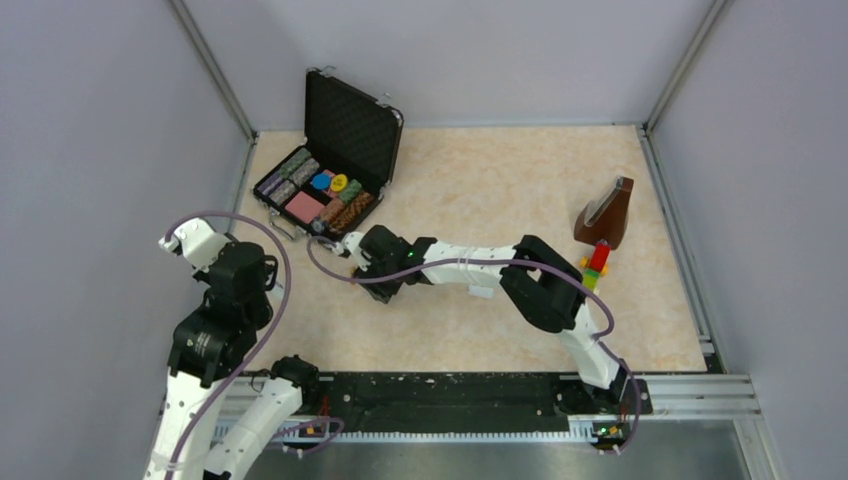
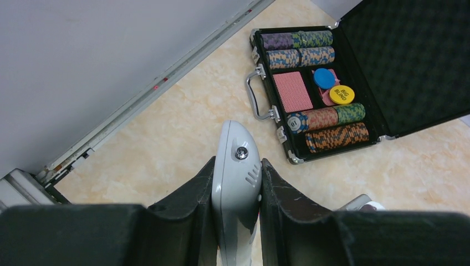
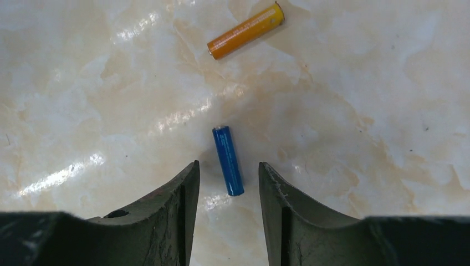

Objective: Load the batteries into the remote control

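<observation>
Here the left gripper [image 2: 237,162] clamps the remote [image 2: 235,188] nose-outward; the parted right gripper [image 3: 228,164] straddles the blue battery [image 3: 228,159] lengthwise.

The left arm [image 1: 215,335] and right arm [image 1: 460,268] have white links and black joints. A mauve cable [image 1: 285,270] loops along each. The black fingers [image 3: 166,221] are scuffed.

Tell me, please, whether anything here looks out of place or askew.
One poker chip is askew: it shows its face at the end of its row, near the case's handle, while the rest stand on edge. The orange battery and blue battery lie loose on the table, apart.
</observation>
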Tool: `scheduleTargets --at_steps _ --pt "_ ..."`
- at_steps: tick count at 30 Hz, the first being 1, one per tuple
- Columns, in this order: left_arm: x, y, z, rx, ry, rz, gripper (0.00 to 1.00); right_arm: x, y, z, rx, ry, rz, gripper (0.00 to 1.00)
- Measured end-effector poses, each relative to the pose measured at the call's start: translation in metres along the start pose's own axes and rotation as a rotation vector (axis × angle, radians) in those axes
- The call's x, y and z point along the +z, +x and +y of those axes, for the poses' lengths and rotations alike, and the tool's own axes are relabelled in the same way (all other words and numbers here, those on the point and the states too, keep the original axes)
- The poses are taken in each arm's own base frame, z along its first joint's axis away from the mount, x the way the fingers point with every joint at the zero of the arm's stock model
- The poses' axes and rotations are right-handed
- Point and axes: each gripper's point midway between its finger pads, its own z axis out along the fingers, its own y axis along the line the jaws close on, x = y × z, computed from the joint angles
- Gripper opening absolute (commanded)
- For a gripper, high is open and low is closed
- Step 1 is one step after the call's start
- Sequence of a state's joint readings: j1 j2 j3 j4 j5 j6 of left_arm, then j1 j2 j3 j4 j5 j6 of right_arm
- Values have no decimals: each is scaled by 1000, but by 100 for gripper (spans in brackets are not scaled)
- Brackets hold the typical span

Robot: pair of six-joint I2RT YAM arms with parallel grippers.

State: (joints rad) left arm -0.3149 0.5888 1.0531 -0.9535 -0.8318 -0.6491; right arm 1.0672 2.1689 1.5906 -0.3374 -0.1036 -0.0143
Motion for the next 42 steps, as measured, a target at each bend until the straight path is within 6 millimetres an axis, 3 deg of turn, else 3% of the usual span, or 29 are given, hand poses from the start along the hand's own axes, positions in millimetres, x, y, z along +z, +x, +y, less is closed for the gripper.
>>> scheduleTargets --at_steps 3,8,11,19,24,28,33,38,42 --pt "-1 -3 3 -4 -10 -14 0 5 -6 4 -32 18 -7 40" --pt "-3 -10 10 -12 -28 -47 0 6 -5 4 -52 43 -2 16" --pt "-6 -15 14 -17 -33 -64 0 6 -6 1 -51 59 0 7" --pt "-8 -17 16 -25 -32 -76 0 4 -3 -4 -34 90 -14 0" --pt "-12 -17 8 -39 23 -53 0 -20 15 -3 -8 100 -15 0" --pt "-14 -12 -7 -46 97 -14 0 -65 16 3 2 95 -92 1" --pt "-16 1 -41 -54 251 58 0 -149 -30 12 -14 79 -334 2" --pt "-14 26 -90 -40 422 177 0 -237 -76 19 -59 85 -585 4" --pt "-20 46 -135 -26 608 281 0 -282 -81 22 -81 92 -696 6"
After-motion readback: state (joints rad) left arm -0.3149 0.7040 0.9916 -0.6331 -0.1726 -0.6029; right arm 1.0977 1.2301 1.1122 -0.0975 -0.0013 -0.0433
